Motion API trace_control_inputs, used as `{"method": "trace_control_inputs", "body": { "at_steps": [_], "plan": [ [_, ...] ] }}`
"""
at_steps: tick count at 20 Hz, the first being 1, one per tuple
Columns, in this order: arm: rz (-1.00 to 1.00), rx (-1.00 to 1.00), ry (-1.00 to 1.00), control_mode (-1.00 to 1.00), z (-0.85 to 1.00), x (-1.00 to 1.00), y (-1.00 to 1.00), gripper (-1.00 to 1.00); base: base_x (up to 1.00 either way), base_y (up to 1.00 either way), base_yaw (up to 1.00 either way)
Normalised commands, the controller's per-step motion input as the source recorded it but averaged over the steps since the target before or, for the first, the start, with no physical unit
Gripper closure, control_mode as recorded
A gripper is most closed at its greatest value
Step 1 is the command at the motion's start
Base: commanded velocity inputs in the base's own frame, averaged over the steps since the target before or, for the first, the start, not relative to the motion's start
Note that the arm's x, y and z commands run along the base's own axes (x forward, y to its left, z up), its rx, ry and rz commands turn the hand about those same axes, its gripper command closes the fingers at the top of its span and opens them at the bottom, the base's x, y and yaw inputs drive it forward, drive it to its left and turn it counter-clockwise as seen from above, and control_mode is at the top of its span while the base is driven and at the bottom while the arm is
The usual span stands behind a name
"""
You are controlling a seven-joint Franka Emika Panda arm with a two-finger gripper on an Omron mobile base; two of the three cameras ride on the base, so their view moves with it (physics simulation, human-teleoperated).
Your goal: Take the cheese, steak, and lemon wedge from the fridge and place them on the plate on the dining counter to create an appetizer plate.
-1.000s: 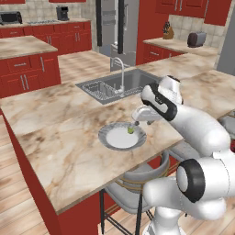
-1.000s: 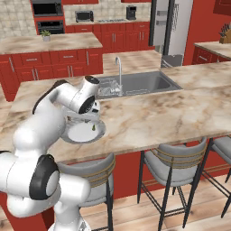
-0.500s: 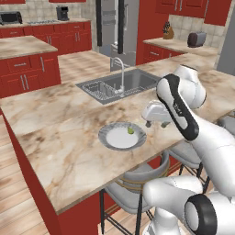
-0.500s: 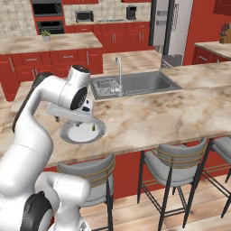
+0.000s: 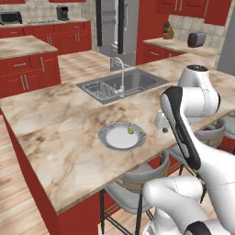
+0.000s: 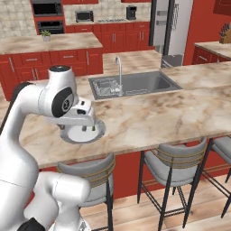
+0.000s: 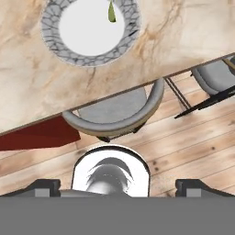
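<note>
The lemon wedge (image 5: 131, 131) (image 7: 112, 13), tiny and yellow-green, lies inside the plate (image 5: 106, 137) (image 6: 67, 136) (image 7: 87, 59) near its rim, on the dining counter (image 5: 59, 133) (image 6: 158, 113) (image 7: 27, 92). My gripper (image 5: 163, 126) (image 6: 89, 124) (image 7: 117, 186) hangs open and holds nothing. It is beside the plate, over the counter's front edge. The fridge (image 5: 114, 23) (image 6: 169, 27) stands far back across the kitchen. Cheese and steak are out of view.
An inset steel sink (image 5: 124, 82) (image 6: 135, 83) with a tap lies behind the plate. Grey stools (image 5: 137, 176) (image 6: 173, 164) (image 7: 114, 110) stand under the counter's front edge, on wooden floor. Red cabinets and a second counter (image 5: 23, 46) line the back.
My gripper has pulled away from over the plate toward the counter's front edge, and the arm has swung up and back. The lemon wedge stays on the plate.
</note>
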Motion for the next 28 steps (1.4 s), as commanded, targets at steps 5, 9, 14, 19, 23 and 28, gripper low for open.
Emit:
{"method": "trace_control_inputs", "body": {
  "at_steps": [5, 9, 14, 19, 23, 28],
  "plan": [
    [-0.02, -0.02, 0.00, 1.00, 0.11, -0.58, -0.09, -1.00, -0.40, -0.01, 0.00],
    [0.00, 0.00, 0.00, 1.00, 0.00, 0.00, 0.00, -1.00, -1.00, 0.00, 0.02],
    [0.00, 0.00, 0.00, 1.00, 0.00, 0.00, 0.00, -1.00, -1.00, 0.20, 0.14],
    [0.00, 0.00, 0.00, 1.00, 0.00, 0.00, 0.00, -1.00, -0.86, 0.94, 0.28],
    [0.00, 0.00, 0.00, 1.00, 0.00, 0.00, 0.00, -1.00, -0.41, 1.00, 0.37],
    [0.00, 0.00, 0.00, 1.00, 0.00, 0.00, 0.00, -1.00, -0.30, 1.00, 0.12]
  ]
}}
